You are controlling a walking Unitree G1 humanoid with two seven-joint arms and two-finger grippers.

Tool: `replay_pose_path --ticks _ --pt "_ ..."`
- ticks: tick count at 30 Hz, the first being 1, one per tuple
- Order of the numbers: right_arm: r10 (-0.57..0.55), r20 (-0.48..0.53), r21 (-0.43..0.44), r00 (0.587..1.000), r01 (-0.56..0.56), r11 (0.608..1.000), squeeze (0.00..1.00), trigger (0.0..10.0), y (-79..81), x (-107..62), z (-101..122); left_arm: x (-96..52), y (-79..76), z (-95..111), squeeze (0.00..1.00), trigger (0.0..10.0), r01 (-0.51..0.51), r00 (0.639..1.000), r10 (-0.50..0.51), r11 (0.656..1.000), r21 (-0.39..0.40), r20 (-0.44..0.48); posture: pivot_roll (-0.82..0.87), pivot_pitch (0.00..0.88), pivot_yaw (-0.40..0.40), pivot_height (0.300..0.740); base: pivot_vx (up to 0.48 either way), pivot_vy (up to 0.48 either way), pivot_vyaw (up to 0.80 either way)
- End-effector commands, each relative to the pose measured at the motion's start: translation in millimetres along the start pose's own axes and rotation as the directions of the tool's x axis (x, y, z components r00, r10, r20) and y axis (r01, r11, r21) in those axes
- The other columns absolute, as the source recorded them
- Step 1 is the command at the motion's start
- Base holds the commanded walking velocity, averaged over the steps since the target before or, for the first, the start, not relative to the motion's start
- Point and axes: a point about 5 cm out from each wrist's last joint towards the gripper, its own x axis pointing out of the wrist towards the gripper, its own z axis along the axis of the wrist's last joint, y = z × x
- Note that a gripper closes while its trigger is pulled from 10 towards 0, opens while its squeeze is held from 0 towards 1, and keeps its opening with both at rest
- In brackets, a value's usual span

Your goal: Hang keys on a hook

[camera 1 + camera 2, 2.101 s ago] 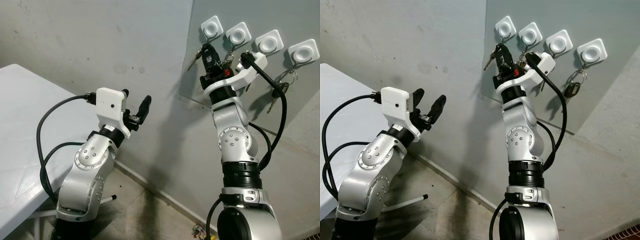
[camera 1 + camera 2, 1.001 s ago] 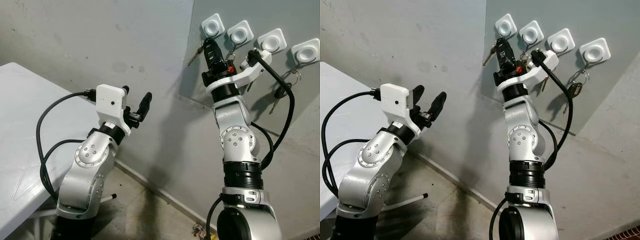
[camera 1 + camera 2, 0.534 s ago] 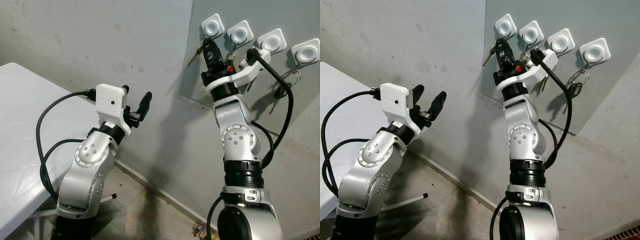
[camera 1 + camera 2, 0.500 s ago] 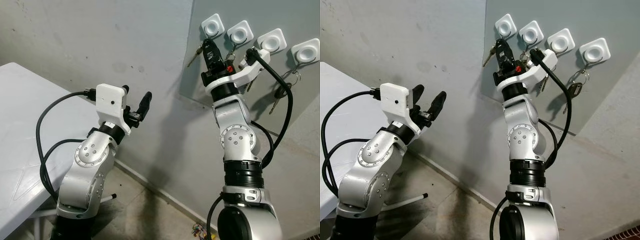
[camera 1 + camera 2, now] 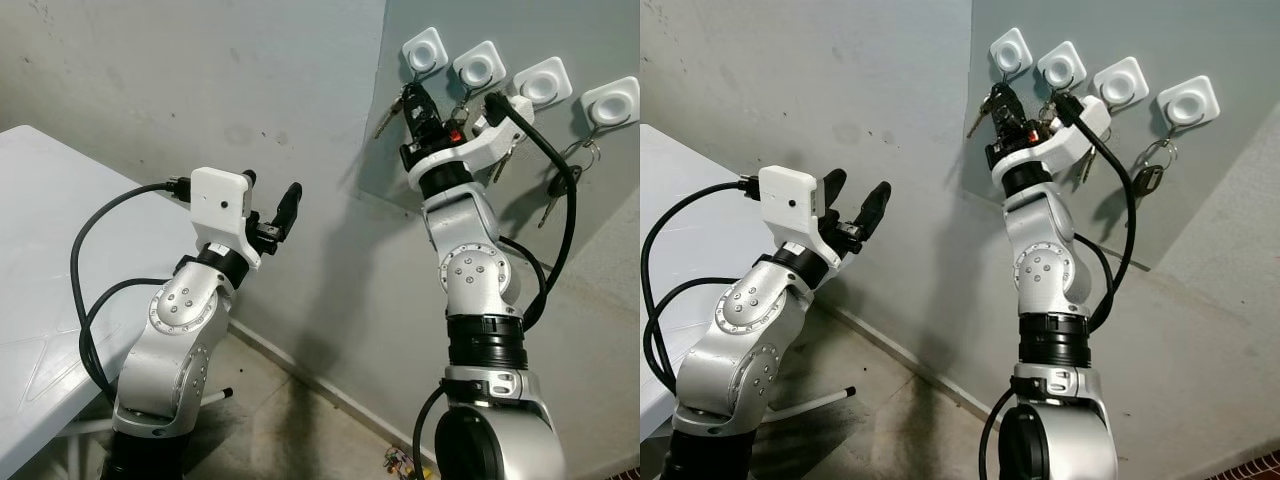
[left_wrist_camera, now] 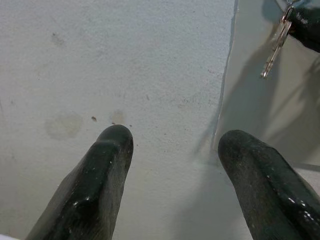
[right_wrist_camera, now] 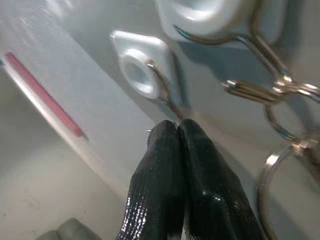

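Right gripper (image 5: 418, 100) raised to the leftmost hook (image 5: 423, 52).
Its fingers are pressed together beside hanging keys (image 5: 392, 108); the left gripper (image 5: 270, 205) is held spread.

Silver jointed arms (image 5: 470, 280), black cables, white wrist housings, black-fingered grippers
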Motion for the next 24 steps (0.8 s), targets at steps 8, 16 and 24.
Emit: replay_pose_path --ticks 8,16,24 --pt "-0.028 -0.014 -0.03 0.999 0.028 0.999 0.0 10.0 -0.9 0.7 -2.4 0.0 -1.6 3.7 0.0 10.0 0.0 1.0 0.0 1.0 0.019 0.012 -0.04 0.02 -0.032 0.74 0.0 0.0 0.0" --pt "0.002 -0.019 -0.036 1.0 -0.002 0.999 1.0 10.0 -4.4 -7.5 -7.3 -0.8 -1.6 2.6 0.0 10.0 -0.009 1.0 0.008 1.0 0.027 0.01 -0.04 0.017 -0.03 0.74 0.0 0.0 0.0" --pt "-0.004 -0.036 -0.075 0.999 0.001 0.997 1.0 10.0 -11.4 -15.6 -12.9 -1.7 0.1 -0.6 0.0 10.0 -0.03 1.0 0.03 0.999 0.041 0.007 -0.04 0.014 -0.031 0.74 0.0 0.0 0.0"
